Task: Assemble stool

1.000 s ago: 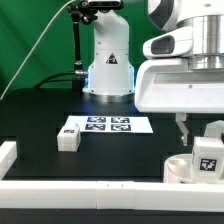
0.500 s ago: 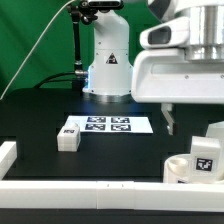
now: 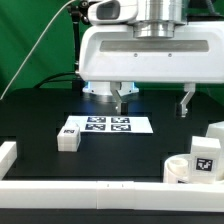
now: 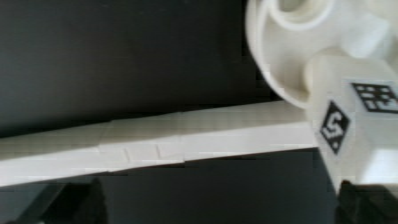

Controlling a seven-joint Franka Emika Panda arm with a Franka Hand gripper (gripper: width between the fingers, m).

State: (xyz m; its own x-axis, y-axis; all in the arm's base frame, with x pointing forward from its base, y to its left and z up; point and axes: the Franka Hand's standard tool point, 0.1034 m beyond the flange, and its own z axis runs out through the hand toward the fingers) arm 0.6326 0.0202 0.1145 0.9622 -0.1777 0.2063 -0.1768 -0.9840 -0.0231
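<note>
The white round stool seat lies at the exterior view's front right, against the front rail. A blocky white leg with a black-and-white tag stands upright at the seat. A second leg lies at the left by the marker board. Another white part shows at the right edge. My gripper hangs open and empty above the table, left of and higher than the seat. The wrist view shows the seat, the tagged leg, and my gripper with its dark fingertips wide apart.
The marker board lies flat at the table's middle. A long white border rail runs along the front, also in the wrist view, and another rail stands at the left. The robot base is at the back.
My gripper has moved to the exterior view's left and upward, away from the seat and leg. The tagged leg has shifted slightly left; the other parts have not moved.
</note>
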